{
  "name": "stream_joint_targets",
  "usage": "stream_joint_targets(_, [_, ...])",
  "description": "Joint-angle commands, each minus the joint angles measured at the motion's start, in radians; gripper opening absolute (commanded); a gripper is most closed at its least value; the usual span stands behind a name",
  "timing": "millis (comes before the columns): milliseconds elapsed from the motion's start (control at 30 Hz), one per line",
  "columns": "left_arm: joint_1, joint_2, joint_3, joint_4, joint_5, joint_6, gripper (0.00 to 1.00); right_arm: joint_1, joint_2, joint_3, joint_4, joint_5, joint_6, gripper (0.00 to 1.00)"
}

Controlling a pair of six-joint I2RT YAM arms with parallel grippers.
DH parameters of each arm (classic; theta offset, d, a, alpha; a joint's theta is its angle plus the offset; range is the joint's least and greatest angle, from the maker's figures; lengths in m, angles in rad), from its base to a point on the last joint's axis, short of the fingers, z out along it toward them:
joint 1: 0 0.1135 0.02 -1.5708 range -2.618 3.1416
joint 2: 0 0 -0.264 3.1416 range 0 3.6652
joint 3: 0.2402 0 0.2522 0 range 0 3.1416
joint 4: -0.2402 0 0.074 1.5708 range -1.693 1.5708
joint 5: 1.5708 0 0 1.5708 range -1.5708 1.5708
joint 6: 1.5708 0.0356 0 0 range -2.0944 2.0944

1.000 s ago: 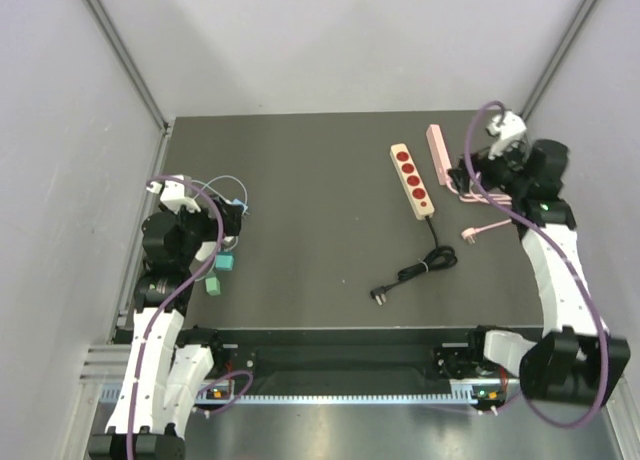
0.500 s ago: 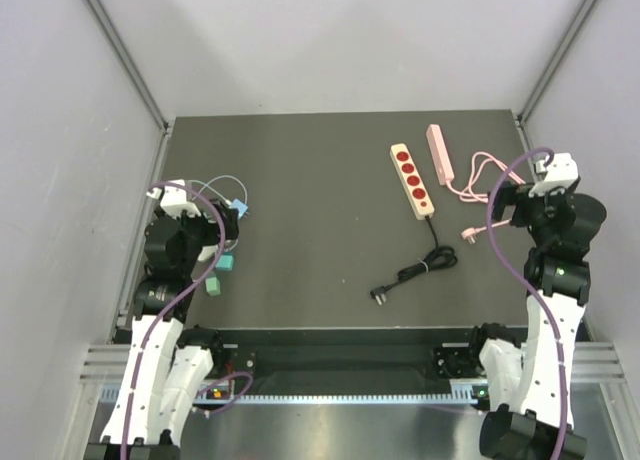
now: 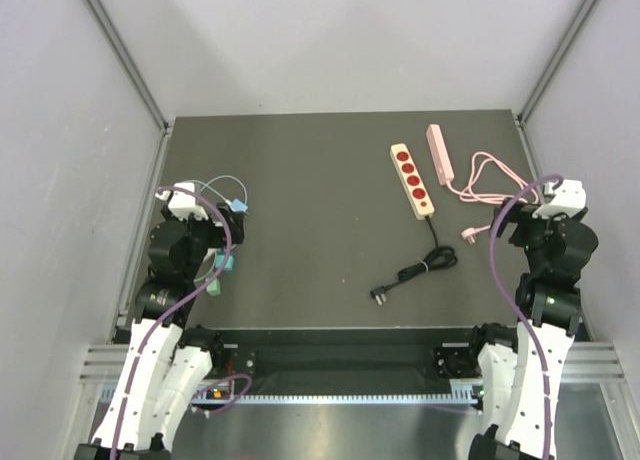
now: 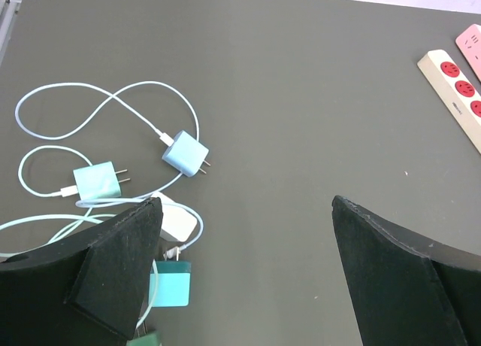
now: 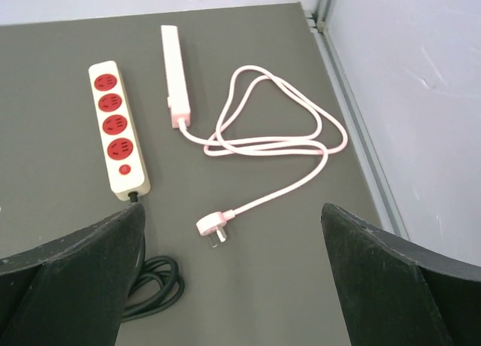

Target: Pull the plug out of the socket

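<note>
You are looking down on a dark grey bench that is sitting between pale walls, with a metal rail running along its near edge. Your left gripper is hanging over the left edge with its jaws spread wide, gripping nothing and touching nothing. Below it a blue charger, a teal charger and their white cables are lying in a loose tangle. Your right gripper is hovering by the right edge, its jaws likewise fully apart and empty. Toward the far right corner a cream strip with red sockets is lying flat, and a pink strip is lying just beside it on its right. The pink cord is looping toward the right edge and ending in a pink plug. That plug is resting loose on the bench just ahead of the right gripper, apart from both strips. A black cord is coiling from the cream strip toward the near edge, and its black plug is lying free, well apart from either gripper.
</note>
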Motion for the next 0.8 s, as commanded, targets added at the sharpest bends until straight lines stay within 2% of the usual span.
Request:
stream_joint_targets(0, [-0.013, -0.026, -0.009, 0.025, -0.013, 0.022, 0.99, -0.011, -0.008, 0.002, 0.039, 0.114, 0.114, 1.0])
stream_joint_targets(133, [-0.017, -0.04, -0.012, 0.025, -0.013, 0.023, 0.99, -0.011, 0.004, 0.008, 0.043, 0.196, 0.143, 1.0])
stream_joint_targets(767, [-0.028, -0.038, -0.015, 0.031, -0.037, 0.028, 0.99, -0.012, 0.042, 0.015, 0.033, 0.225, 0.137, 1.0])
